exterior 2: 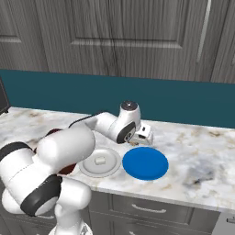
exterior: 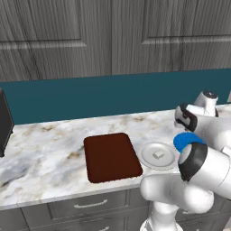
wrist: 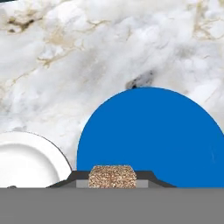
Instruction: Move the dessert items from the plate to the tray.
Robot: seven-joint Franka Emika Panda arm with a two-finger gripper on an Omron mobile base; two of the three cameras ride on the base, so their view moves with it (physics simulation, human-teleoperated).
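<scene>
The two-finger gripper (wrist: 113, 181), clenched on a speckled tan block (wrist: 112, 176), hovers over the flat bright blue disc's (wrist: 151, 135) twelve-o'clock edge, the round pale plate (wrist: 26, 159) at nine o'clock.

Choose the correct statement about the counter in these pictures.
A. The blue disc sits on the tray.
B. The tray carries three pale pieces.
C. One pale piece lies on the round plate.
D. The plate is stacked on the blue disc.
C: a single pale dessert piece lies on the plate, while the tray is bare and the blue disc rests beside the plate on the counter.

open marble counter (exterior: 45, 149) around tray (exterior: 110, 157), plate (exterior: 157, 155), blue disc (exterior 2: 145, 163)
</scene>
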